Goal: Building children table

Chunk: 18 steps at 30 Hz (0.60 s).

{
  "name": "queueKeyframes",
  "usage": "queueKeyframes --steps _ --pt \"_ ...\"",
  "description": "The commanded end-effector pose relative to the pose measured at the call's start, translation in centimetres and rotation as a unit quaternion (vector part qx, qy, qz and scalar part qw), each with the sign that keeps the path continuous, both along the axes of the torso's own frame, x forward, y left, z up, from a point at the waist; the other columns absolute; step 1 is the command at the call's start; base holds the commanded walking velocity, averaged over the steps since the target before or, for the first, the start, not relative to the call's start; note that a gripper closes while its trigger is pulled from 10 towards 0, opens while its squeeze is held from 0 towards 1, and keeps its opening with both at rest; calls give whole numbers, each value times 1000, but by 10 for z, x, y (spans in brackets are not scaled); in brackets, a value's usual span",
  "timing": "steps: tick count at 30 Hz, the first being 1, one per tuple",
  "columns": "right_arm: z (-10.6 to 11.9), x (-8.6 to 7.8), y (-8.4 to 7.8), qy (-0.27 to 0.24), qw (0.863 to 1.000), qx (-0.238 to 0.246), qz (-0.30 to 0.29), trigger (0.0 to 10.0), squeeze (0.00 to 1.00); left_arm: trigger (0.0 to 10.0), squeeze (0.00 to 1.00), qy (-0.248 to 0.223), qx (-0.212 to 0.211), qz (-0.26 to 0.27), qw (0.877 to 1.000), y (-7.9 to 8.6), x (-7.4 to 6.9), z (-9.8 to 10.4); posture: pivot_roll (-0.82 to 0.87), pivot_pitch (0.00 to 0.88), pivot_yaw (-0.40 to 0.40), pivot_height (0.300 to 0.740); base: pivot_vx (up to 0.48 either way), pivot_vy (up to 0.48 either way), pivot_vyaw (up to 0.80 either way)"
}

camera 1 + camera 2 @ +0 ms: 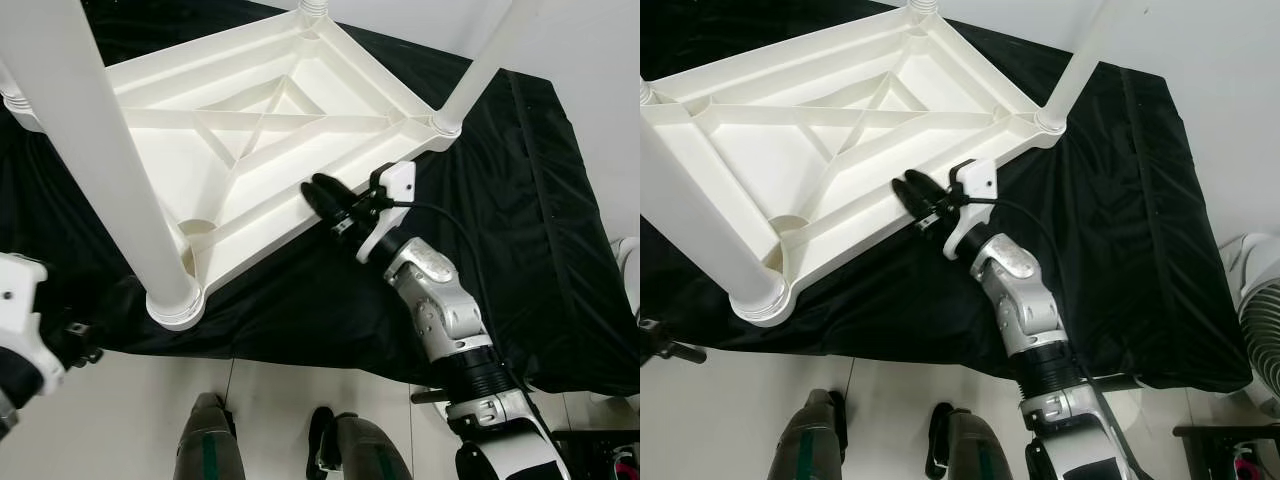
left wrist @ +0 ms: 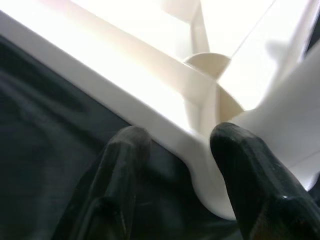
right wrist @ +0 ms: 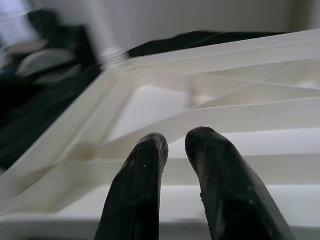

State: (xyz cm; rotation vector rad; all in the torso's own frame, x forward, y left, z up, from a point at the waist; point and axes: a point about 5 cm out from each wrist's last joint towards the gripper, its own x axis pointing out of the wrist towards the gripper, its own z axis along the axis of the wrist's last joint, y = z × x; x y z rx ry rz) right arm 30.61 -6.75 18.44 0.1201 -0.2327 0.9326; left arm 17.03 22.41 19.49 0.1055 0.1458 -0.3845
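White plastic, the children's table (image 1: pixel 250 130) lies upside down on a black cloth (image 1: pixel 520 260), legs (image 1: pixel 95 150) pointing up. The right end effector (image 1: pixel 318 190) rests at its 4 o'clock rim, fingers nearly together. The left end effector (image 2: pixel 175 145), at the 7 o'clock corner, has its fingers apart beside the rim.

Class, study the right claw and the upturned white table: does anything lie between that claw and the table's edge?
Nothing visible does. The right claw is already at the near edge rail of the upturned table, its black fingers reaching over that rail. Black cloth lies under and beside the table, not between the two.
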Motion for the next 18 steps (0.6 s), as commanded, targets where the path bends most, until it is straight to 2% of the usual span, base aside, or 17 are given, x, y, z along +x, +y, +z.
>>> queueKeyframes --steps 1,2,4,5,6,7,10,14,15,16,17,18 --pt "-3 -8 2 0 999 -14 42 10000 0 10000 0 15 -23 -43 999 -19 2 -7 255 199 -116 740 0 0 0" --pt "-3 -8 2 0 999 -14 42 10000 0 10000 0 15 -23 -43 999 -19 2 -7 255 199 -116 740 0 0 0" --pt "-6 -13 1 -4 996 -41 74 10000 0 10000 0 18 -41 -70 997 -40 8 -13 238 199 -103 740 0 0 0" --pt "-6 -13 1 -4 996 -41 74 10000 0 10000 0 18 -41 -70 997 -40 8 -13 238 199 -103 740 0 0 0" --pt "-7 -14 -1 -4 995 -50 82 10000 0 10000 0 17 -47 -77 996 -47 10 -13 236 199 -103 740 0 0 0" --pt "-9 -15 -4 -10 993 -69 92 10000 0 10000 0 13 -59 -91 994 -59 12 -13 230 198 -96 740 0 0 0" --pt "-10 -14 -7 -13 993 -78 89 10000 0 10000 0 13 -67 -98 993 -66 12 -12 227 194 -93 740 0 0 0" --pt "-9 -9 -11 -19 995 -84 58 10000 0 10000 0 13 -72 -108 991 -75 12 -12 226 193 -91 740 0 0 0" --pt "-7 -2 -14 -22 996 -80 17 10000 0 10000 0 11 -75 -108 991 -78 13 -12 225 190 -89 740 0 0 0" --pt "-7 -2 -14 -22 996 -80 17 10000 0 10000 0 11 -75 -108 991 -78 13 -12 225 190 -89 740 0 0 0" --pt "-6 6 -17 -17 997 -69 -32 10000 0 10000 0 11 -78 -110 991 -81 14 -13 225 190 -89 740 0 0 0" --pt "-6 6 -17 -17 997 -69 -32 10000 0 10000 0 11 -78 -110 991 -81 14 -13 225 190 -89 740 0 0 0"
